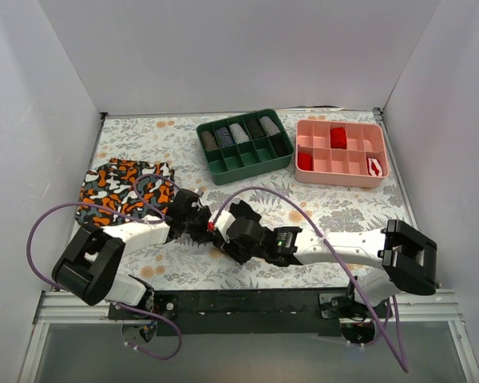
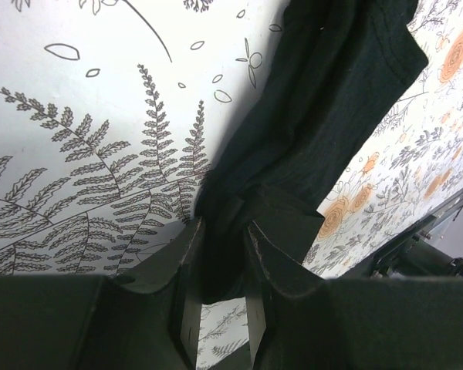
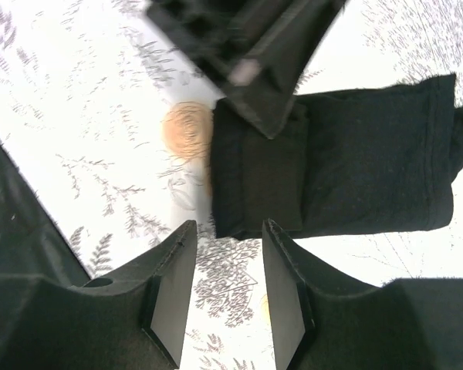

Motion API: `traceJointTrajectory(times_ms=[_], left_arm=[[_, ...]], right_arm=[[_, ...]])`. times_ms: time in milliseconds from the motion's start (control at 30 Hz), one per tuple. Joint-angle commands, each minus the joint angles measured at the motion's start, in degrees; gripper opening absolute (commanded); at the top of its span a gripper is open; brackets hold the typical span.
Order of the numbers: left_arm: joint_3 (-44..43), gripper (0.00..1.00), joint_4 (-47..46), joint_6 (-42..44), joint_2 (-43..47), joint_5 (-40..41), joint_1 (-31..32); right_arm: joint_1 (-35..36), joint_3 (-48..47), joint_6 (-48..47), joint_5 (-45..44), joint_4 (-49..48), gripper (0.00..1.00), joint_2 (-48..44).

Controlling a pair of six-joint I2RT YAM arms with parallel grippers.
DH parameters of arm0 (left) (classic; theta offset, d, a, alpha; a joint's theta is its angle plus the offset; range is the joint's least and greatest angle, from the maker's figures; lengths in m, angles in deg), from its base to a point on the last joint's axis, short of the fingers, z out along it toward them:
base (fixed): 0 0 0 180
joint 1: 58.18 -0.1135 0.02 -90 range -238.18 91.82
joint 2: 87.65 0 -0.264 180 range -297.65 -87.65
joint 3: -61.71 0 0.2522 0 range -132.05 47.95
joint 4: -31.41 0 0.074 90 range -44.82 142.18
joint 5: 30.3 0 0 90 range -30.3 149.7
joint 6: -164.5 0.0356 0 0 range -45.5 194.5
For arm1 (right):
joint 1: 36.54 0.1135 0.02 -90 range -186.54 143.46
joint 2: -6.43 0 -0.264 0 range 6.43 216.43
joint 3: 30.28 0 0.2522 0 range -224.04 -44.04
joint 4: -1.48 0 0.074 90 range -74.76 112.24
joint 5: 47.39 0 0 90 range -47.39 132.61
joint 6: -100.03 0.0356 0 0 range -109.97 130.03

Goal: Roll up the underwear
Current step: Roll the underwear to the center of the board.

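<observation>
Fabric of the underwear [image 2: 324,100], plain black, is pinched between the fingers of my left hand [image 2: 220,235]. In the left wrist view it runs from that grip at the lower middle up to the upper right of the frame, lying over the fern-printed desk [image 2: 85,154].

My right hand [image 3: 228,227] stands spread, its two fingers apart with only bare desk between them. In its own view the underwear lies as a folded dark block just above the fingertips and stretches to the right edge, outside the gap. My left hand comes down onto the block's left end from the top of that frame.

From overhead both hands meet tip to tip at the lower middle of the desk, and the underwear is almost wholly hidden under them. A camouflage-patterned garment [image 1: 124,190] lies at the left, with a green tray [image 1: 245,145] at the upper middle and a pink tray [image 1: 341,152] at the upper right.
</observation>
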Motion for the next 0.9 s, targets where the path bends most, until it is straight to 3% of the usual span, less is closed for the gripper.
traceJointTrajectory(times_ms=[0, 367, 867], left_arm=[[1.5, 0.0, 11.8, 2.9, -3.7, 3.8, 0.6], [-1.9, 0.0, 14.6, 4.8, -6.5, 1.8, 0.6], [-3.8, 0.0, 15.6, 6.7, -8.6, 0.8, 0.6]], right_arm=[[4.1, 1.1, -3.8, -6.1, 0.9, 0.48, 0.2], [7.6, 2.4, -9.4, -15.9, -5.6, 0.48, 6.5], [8.5, 2.6, -10.5, -17.2, -8.6, 0.49, 12.1]])
